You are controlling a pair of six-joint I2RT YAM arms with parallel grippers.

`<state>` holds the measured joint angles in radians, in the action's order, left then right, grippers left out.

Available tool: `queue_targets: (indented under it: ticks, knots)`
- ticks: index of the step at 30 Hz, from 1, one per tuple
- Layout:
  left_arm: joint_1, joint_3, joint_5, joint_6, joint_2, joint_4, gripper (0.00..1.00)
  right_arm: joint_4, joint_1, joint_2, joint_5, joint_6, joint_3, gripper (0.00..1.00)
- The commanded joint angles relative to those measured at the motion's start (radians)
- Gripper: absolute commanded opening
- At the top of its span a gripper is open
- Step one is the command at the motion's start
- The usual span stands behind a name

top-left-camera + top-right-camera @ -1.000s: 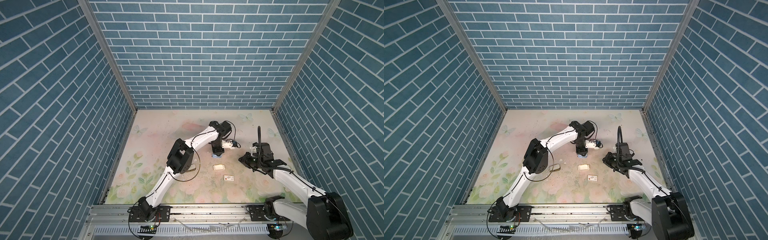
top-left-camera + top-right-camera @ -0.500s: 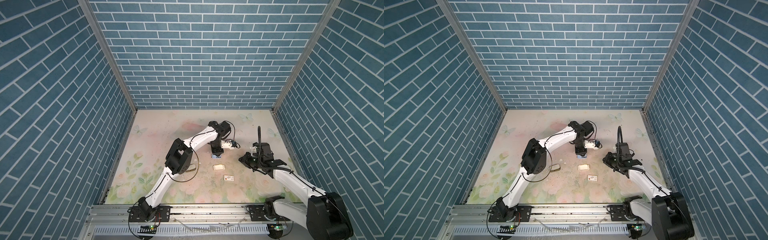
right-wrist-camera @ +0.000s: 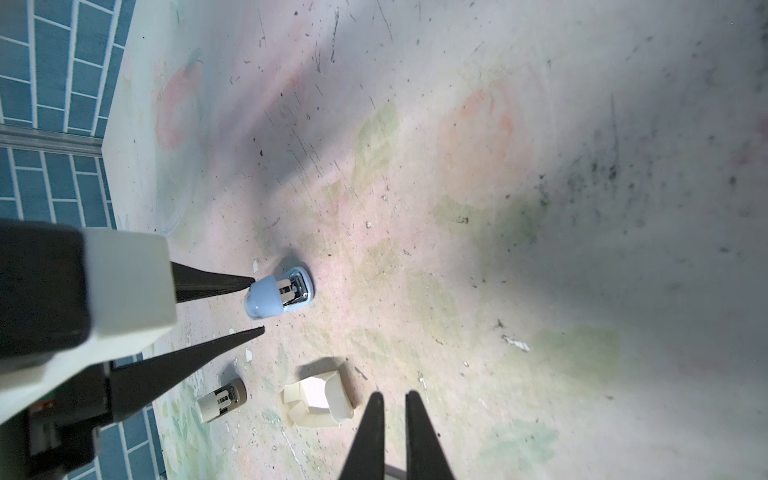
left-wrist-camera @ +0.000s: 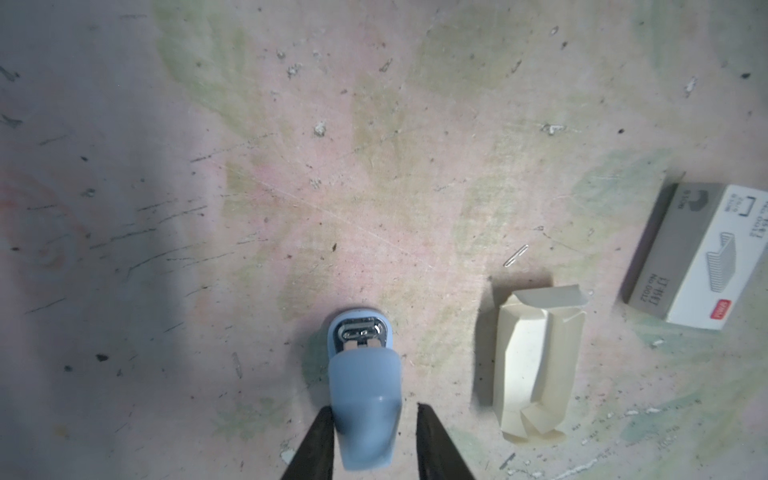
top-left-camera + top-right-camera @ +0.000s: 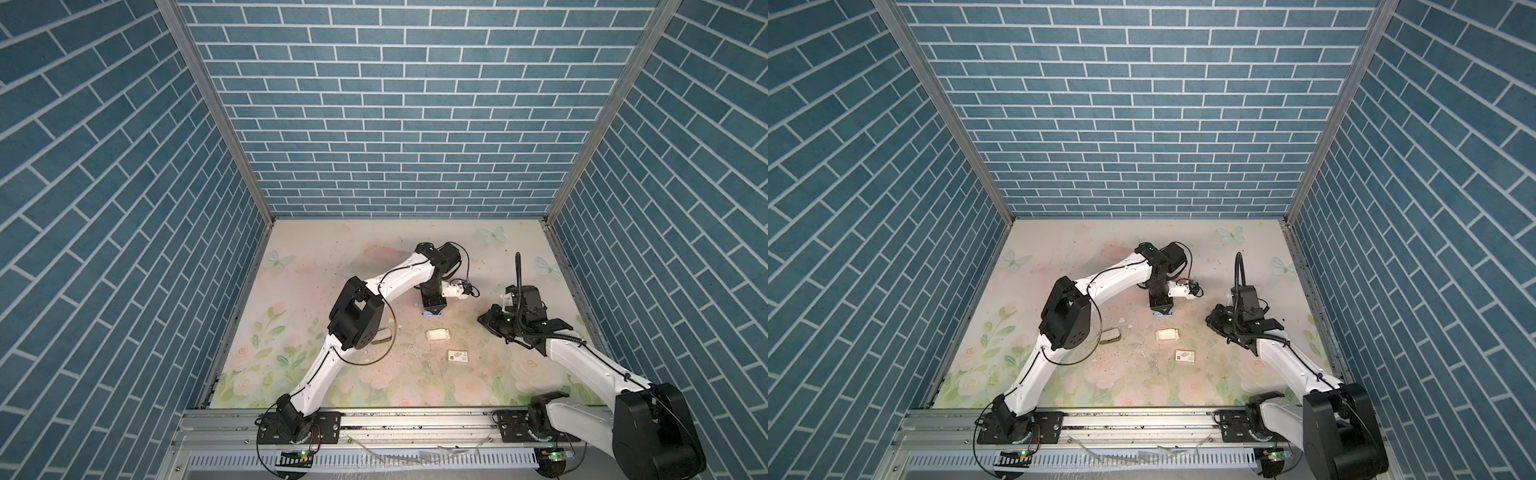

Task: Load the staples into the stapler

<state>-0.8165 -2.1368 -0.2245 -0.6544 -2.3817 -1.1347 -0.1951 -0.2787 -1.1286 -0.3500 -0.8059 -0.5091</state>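
Note:
A light-blue stapler [image 4: 363,390] stands on the floral mat, also seen in the right wrist view [image 3: 276,297] and as a blue edge under the left gripper in a top view [image 5: 432,313]. My left gripper [image 4: 374,407] points down over its rear end and is open. One finger touches the stapler's side and a gap shows beside the opposite finger. My right gripper [image 3: 393,394] hovers to the right [image 5: 484,322], shut with nothing between its fingers. The box of staples is in view. The cream cardboard tray [image 4: 536,361] lies beside the stapler and looks empty.
A grey and white staple box [image 4: 702,257] lies past the tray, toward the front [image 5: 457,356]. A second, beige and brown stapler [image 3: 222,401] rests by the left arm's elbow [image 5: 382,336]. Small scraps and a loose wire sliver [image 4: 515,255] litter the mat.
My left gripper's jaws have spread slightly off the blue stapler. Both arms have stayed almost where they were.

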Motion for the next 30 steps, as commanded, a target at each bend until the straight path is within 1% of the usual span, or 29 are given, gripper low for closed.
queue_targets:
  ticks: [1, 3, 6, 11, 19, 27, 28, 30]
  knots:
    - [-0.001, 0.017, -0.001, 0.004, 0.053, -0.002, 0.37, -0.006, 0.003, -0.013, 0.03, 0.017, -0.022, 0.14]
    - [-0.001, 0.016, -0.002, 0.005, 0.057, -0.003, 0.38, 0.0, 0.002, -0.017, 0.034, 0.023, -0.026, 0.15]
    - [-0.001, 0.024, -0.001, 0.004, 0.065, 0.002, 0.43, 0.0, 0.003, -0.021, 0.042, 0.033, -0.034, 0.17]
    - [0.0, 0.035, 0.003, 0.0, 0.072, 0.01, 0.47, -0.008, 0.003, -0.03, 0.048, 0.043, -0.05, 0.17]
    - [0.016, 0.007, 0.008, 0.011, 0.023, 0.006, 0.47, -0.003, 0.002, -0.046, 0.039, 0.045, -0.058, 0.17]
    - [0.022, 0.028, -0.013, 0.022, 0.091, 0.039, 0.49, 0.001, 0.003, -0.024, 0.049, 0.071, -0.064, 0.18]
    - [0.025, 0.035, -0.016, 0.028, 0.111, 0.048, 0.51, 0.003, 0.003, -0.016, 0.061, 0.08, -0.066, 0.19]
    - [0.036, 0.071, -0.029, 0.049, 0.159, 0.079, 0.6, 0.002, 0.002, 0.003, 0.094, 0.096, -0.069, 0.23]
